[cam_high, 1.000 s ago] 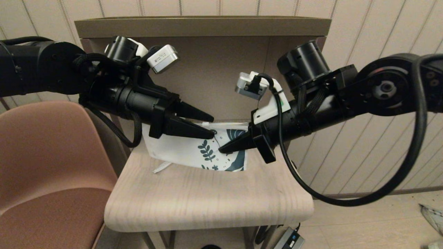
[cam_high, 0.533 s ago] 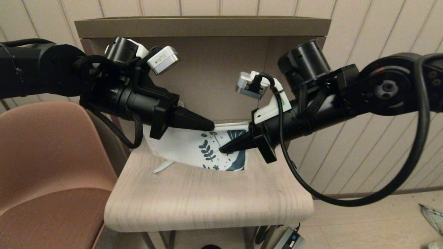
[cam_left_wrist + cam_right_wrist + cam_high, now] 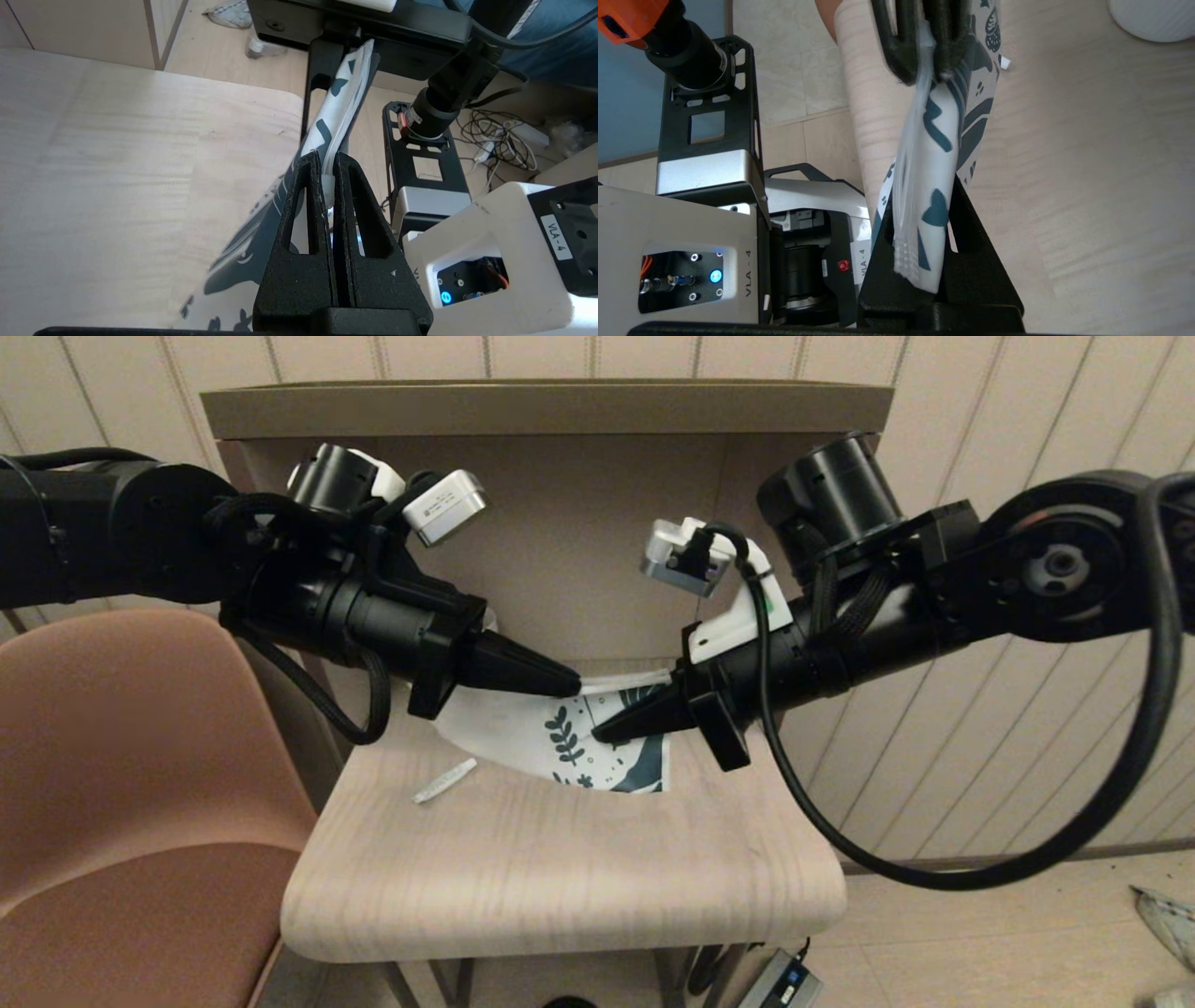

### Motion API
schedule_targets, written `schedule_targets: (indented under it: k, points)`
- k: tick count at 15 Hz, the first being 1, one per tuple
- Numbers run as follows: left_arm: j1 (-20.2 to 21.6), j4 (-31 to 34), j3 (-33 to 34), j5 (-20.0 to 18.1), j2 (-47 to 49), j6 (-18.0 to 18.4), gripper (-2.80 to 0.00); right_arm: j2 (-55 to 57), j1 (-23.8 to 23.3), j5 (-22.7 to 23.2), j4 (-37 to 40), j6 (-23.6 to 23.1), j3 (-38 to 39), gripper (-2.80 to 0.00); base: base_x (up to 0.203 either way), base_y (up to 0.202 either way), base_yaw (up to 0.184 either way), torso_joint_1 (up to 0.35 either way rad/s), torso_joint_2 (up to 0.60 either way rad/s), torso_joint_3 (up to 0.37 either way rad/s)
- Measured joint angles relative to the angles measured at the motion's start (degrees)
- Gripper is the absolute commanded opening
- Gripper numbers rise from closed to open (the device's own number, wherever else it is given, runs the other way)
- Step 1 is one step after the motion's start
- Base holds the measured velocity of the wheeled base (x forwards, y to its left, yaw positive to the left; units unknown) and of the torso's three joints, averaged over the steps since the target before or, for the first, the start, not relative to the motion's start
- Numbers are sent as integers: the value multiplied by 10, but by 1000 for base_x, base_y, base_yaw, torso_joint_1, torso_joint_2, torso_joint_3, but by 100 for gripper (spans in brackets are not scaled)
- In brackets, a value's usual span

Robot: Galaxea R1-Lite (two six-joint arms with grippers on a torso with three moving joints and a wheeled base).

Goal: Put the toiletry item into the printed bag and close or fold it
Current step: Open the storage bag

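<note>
Two claws on one item. Left claw (image 3: 571, 686): closed on the printed bag's (image 3: 569, 742) top edge at the small white slider, arm reaching in from the left, fingers pointing inward and slightly down. Right claw (image 3: 602, 735): closed on the same edge a little further along, at the teal-printed end, arm reaching in from the right, fingers pointing toward the left claw. Printed bag: lifted at its top edge between the two claws, lower part draping toward the bench (image 3: 560, 859); mouth appears shut. Toiletry item (image 3: 445, 780): slim white sachet, lying loose on the bench just left of the bag, outside it, untouched. White ribbed mug (image 3: 1153, 18): on the bench, apart from the bag.

Step in hand, judged: opening the zip. Hold the printed end firmly and draw the slider straight along the zip line, keeping the edge taut so the film does not bunch.
</note>
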Motion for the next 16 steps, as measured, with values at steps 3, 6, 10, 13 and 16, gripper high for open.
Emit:
schedule_targets:
  k: [3,6,10,13,16]
  points:
    - [5,0,0,-1,-1,2,-280,-8,-3,0,0,-1,13,-280,0,0,0,0,0,0]
    - [16,1,0,0,-6,3,-280,-17,-5,0,-1,-2,24,-280,0,0,0,0,0,0]
    - [34,0,10,0,-7,4,-280,-26,-12,1,0,-2,26,-280,0,0,0,0,0,0]
    - [42,0,23,-1,-10,3,-280,-35,-12,9,0,-2,27,-280,0,0,0,0,0,0]
    - [47,-21,49,-2,-15,3,-280,-44,-13,10,1,-2,30,-280,0,0,0,0,0,0]
